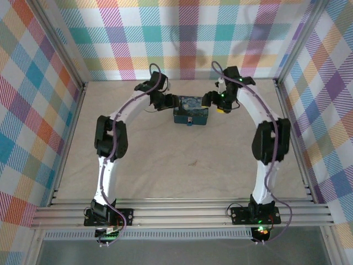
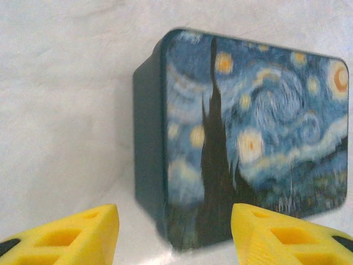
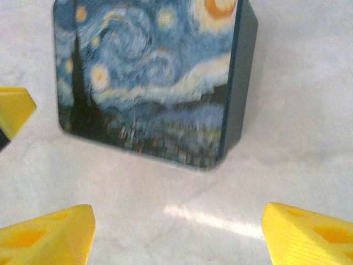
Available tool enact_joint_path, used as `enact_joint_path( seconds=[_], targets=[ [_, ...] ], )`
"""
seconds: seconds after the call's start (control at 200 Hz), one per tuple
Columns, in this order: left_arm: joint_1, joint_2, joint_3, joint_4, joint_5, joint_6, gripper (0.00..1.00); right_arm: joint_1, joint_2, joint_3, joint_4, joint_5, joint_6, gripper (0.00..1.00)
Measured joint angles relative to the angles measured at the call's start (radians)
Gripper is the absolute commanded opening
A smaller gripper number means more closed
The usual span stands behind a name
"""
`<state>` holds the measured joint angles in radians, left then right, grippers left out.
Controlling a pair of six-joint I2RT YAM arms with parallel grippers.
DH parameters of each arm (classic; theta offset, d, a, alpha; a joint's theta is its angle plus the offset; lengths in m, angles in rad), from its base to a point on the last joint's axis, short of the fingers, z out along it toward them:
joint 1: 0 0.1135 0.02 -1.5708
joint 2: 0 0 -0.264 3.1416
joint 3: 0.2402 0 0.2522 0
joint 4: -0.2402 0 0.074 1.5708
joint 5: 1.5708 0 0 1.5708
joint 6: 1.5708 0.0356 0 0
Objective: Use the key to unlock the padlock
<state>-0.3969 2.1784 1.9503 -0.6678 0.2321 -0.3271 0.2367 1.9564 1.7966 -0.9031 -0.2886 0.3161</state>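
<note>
We see the box (image 1: 191,110) lying flat toward the far side of the table (image 1: 165,160), with the left gripper (image 2: 175,223) and right gripper (image 3: 177,221) flanking it, both wide open and empty, seemingly ready to steady it.

White arms (image 1: 105,178), black joints (image 1: 110,135), purple cables (image 1: 161,79).
</note>
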Motion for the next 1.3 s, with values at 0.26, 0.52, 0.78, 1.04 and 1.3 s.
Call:
enact_joint_path(
  seconds=[0.26, 0.52, 0.78, 1.04, 1.3],
  targets=[
    [-0.062, -0.307, -0.388, 0.045, -0.105, -0.003, 0.55, 0.008, -0.362, -0.546, 0.162, -0.027, 0.129, 0.79],
    [-0.298, -0.37, -0.653, 0.082, -0.156, -0.036, 0.51, 0.064, -0.413, -0.844, 0.266, -0.02, 0.254, 0.78],
    [-0.544, -0.382, -0.697, 0.133, -0.188, -0.01, 0.47, 0.088, -0.434, -0.988, 0.461, -0.031, 0.354, 0.76],
    [-0.562, -0.325, -0.629, 0.148, -0.209, 0.006, 0.43, 0.092, -0.56, -1.08, 0.481, -0.008, 0.38, 0.76],
    [-0.571, -0.242, -0.599, 0.144, -0.216, 0.006, 0.42, 0.092, -0.596, -1.118, 0.48, 0.002, 0.384, 0.75]
  ],
)
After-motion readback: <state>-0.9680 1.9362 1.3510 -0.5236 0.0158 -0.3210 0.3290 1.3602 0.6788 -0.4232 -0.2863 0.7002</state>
